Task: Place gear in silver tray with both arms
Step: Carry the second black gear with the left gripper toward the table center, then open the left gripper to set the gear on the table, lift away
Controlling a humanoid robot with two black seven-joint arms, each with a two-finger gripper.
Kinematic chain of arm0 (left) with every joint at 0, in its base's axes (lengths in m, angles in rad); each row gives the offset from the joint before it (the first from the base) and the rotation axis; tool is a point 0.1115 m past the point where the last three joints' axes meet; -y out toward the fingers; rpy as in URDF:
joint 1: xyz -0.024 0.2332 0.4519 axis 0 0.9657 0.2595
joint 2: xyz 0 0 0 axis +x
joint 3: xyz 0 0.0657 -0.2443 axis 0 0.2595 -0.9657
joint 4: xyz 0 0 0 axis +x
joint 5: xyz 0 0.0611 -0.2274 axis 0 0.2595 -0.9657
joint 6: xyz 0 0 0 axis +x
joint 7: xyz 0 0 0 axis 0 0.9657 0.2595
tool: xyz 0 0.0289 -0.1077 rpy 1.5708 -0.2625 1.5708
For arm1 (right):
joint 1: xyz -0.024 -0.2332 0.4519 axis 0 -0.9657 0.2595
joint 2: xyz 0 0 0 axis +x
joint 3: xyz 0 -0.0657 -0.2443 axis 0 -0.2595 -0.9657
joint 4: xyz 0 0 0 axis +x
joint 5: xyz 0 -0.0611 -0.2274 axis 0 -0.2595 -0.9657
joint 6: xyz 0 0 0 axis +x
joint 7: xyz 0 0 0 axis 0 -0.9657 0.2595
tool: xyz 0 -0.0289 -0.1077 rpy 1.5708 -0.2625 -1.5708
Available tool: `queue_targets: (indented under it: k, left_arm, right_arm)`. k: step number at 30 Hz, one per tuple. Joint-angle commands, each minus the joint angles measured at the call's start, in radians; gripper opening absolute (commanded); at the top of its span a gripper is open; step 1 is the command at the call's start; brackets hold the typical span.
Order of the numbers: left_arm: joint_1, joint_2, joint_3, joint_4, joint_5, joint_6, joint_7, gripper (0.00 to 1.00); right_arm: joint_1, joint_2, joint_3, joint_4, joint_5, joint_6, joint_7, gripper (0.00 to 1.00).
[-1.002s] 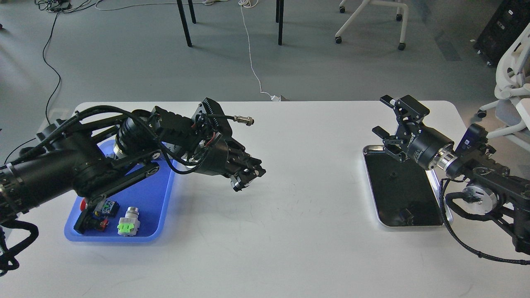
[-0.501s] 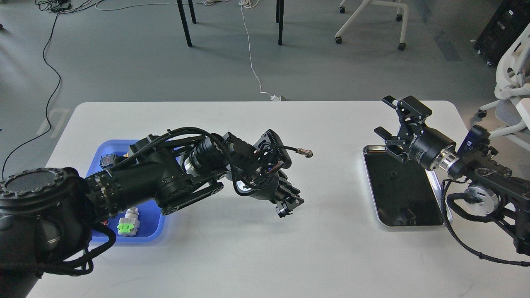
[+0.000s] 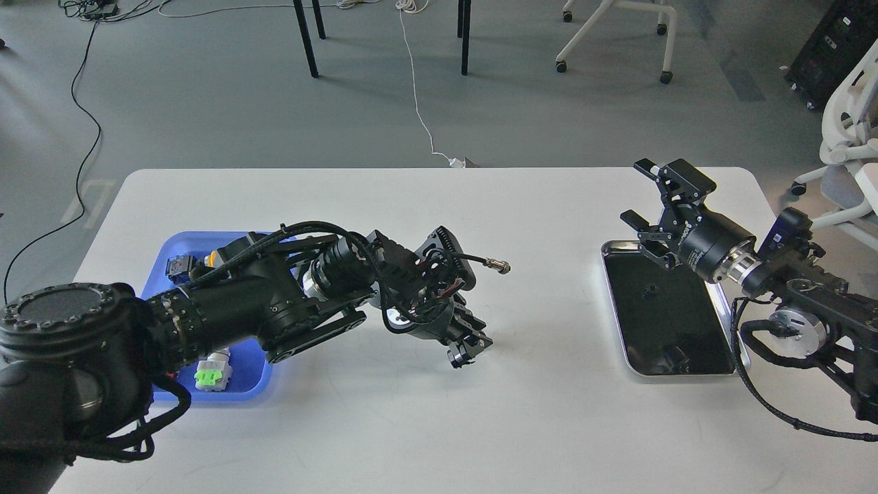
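The silver tray (image 3: 675, 322) lies at the right of the white table, its dark floor reflecting my arm. My right gripper (image 3: 638, 194) hovers over the tray's far left corner, its two fingers spread open and empty. My left gripper (image 3: 470, 348) points down and to the right, just above the middle of the table and well left of the tray. Its fingers are dark and fairly wide apart. I cannot tell whether they hold anything. No gear shows clearly anywhere.
A blue plastic tray (image 3: 252, 358) sits at the left under my left arm, holding a green and white part (image 3: 212, 377) and a small blue part (image 3: 180, 266). The white table (image 3: 549, 412) has rounded corners. Chairs and cables are on the floor beyond it.
My left arm has moved further right and down toward the table. The right arm has barely moved.
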Motion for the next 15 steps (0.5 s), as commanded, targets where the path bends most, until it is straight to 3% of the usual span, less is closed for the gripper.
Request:
queue_targets:
  k: [1,9,15]
  left_arm:
    - [0.0,0.002,-0.006,-0.003,0.0,0.014,0.0,0.83]
    - [-0.009,0.084,-0.115,-0.099,0.0,0.06,0.0,0.93]
    - [0.012,0.219,-0.255,-0.178,-0.451,0.118,0.0,0.95]
  right_arm:
    - [0.002,0.0,0.002,0.0,0.0,-0.001,0.0,0.97]
    - [0.02,-0.023,-0.002,0.012,-0.002,0.008,0.0,0.97]
    - [0.086,-0.069,-0.041,0.046,-0.087,0.013,0.0,0.98]
